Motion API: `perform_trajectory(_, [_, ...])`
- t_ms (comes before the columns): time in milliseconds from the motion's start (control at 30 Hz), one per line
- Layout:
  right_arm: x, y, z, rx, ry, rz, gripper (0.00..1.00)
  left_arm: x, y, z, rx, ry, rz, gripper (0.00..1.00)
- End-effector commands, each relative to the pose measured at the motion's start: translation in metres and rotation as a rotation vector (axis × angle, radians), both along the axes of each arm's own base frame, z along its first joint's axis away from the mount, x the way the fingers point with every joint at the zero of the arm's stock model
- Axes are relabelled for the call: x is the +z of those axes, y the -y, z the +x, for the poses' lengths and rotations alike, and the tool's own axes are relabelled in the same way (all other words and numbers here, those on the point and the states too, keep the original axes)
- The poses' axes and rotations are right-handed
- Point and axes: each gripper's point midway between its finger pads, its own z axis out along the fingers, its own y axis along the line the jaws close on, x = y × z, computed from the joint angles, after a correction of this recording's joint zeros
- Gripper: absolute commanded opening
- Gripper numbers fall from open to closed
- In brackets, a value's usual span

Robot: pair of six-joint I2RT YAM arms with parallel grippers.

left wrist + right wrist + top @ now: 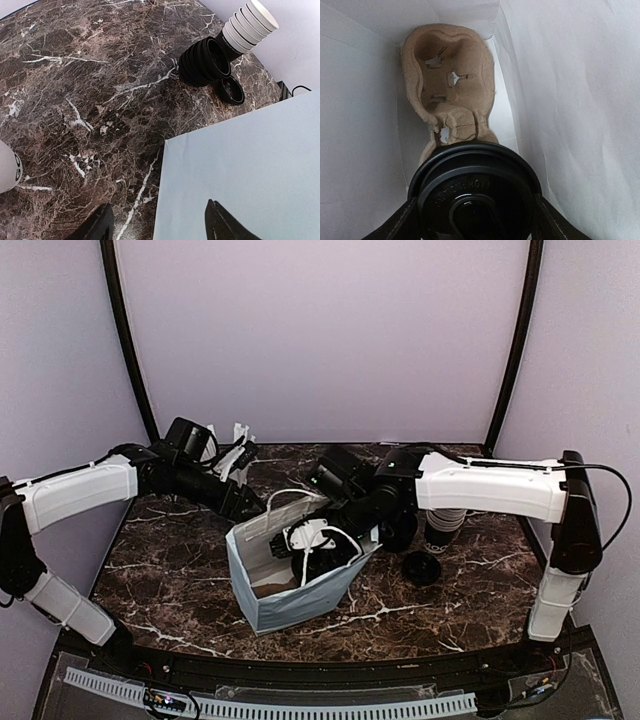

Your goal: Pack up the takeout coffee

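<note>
One coffee (470, 182) is inside the one bag (290, 602), lid towards the wrist and axis running down at one carrier (451, 75). It is clamped on both sides by the right jaws. The left jaws are parted astride the bag's edge. On the worktop (75, 75): one cup stack (249, 24), one lid stack (204, 61), one loose lid (231, 90).

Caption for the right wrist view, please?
Right gripper holds the lidded coffee inside the bag, above a pulp carrier.

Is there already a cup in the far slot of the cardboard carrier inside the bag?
No, the cardboard carrier shows its far slot bare; the takeout coffee is nearer, gripped by the right claw.
</note>
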Motion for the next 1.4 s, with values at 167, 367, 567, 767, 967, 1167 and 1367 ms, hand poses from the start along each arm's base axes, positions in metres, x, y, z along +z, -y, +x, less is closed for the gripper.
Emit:
perform_trajectory(167, [-0.081,0.041,-0.004,-0.137,-0.108,-0.353,0.39,0.022,-0.010,-0.005,0.006,0.062,0.002,0.65])
perform_trajectory(367, [-0.096,0.058,-0.016,-0.162,-0.055,-0.501,0.38,0.022,-0.014,-0.009,0.014,0.066,0.003,0.65])
perform_trajectory(567, [-0.105,0.062,-0.013,-0.158,-0.025,-0.489,0.37,0.023,-0.018,-0.011,0.025,0.064,0.014,0.65])
perform_trajectory(767, [-0.116,0.067,0.003,-0.173,0.030,-0.501,0.36,0.032,-0.023,-0.014,0.033,0.086,0.016,0.66])
perform_trajectory(967, [-0.106,0.052,0.004,-0.176,-0.018,-0.443,0.39,0.033,-0.028,-0.017,0.036,0.074,0.029,0.66])
perform_trajectory(1167, [-0.099,0.049,0.008,-0.188,-0.020,-0.415,0.39,0.036,-0.031,-0.018,0.048,0.084,0.031,0.66])
perform_trajectory(1367, [-0.096,0.044,0.009,-0.183,-0.026,-0.401,0.40,0.036,-0.031,-0.017,0.049,0.081,0.025,0.66])
